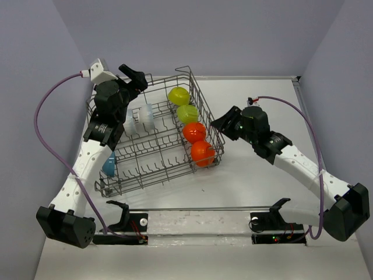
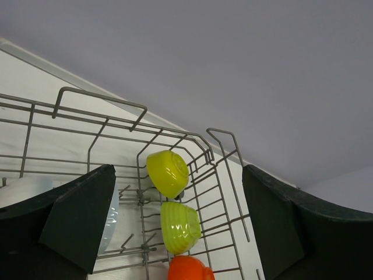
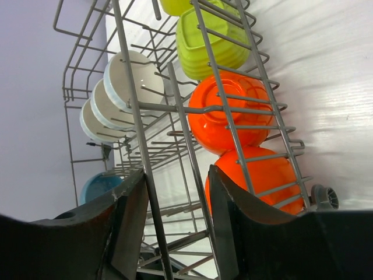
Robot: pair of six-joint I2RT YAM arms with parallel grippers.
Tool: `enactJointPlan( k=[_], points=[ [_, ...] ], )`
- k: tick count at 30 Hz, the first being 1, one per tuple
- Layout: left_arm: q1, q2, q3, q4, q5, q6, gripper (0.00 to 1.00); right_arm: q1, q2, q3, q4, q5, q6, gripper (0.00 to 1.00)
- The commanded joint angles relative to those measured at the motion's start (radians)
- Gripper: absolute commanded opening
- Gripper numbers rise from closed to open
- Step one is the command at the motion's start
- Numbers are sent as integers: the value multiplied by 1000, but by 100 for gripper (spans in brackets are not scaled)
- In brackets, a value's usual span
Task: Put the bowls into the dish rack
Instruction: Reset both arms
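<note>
The grey wire dish rack (image 1: 152, 175) holds two yellow-green bowls (image 1: 178, 96) (image 1: 187, 114) and two orange-red bowls (image 1: 194, 132) (image 1: 202, 153) along its right side. White bowls (image 1: 140, 119) stand on edge at its left, and a blue bowl (image 1: 109, 166) sits at the near left. My left gripper (image 1: 137, 74) hangs open above the rack's far left corner with nothing between its fingers. My right gripper (image 1: 218, 123) is at the rack's right wall beside the orange-red bowls. In the right wrist view its jaws stand apart around the rack's rim wires (image 3: 131, 116), near the lower orange-red bowl (image 3: 262, 175).
The rack sits askew on the white table (image 1: 262, 192), its right wall raised and tilted. Purple walls close in the table at the back and sides. Both arm bases and a mounting rail (image 1: 198, 224) line the near edge. A cable (image 1: 44, 116) loops left of the left arm.
</note>
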Motion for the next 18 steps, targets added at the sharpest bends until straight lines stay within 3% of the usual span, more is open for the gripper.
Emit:
enactJointPlan(
  k=[1,9,18],
  points=[
    [3,-44,59,12,15,30,99,-22,7,31,-58,93,-32,52],
    [3,-64,73,1,32,45,99,-22,12,58,-59,78,-60,61],
    [3,-77,84,-23,47,54,99,-22,15,107,-58,46,-106,63]
  ],
)
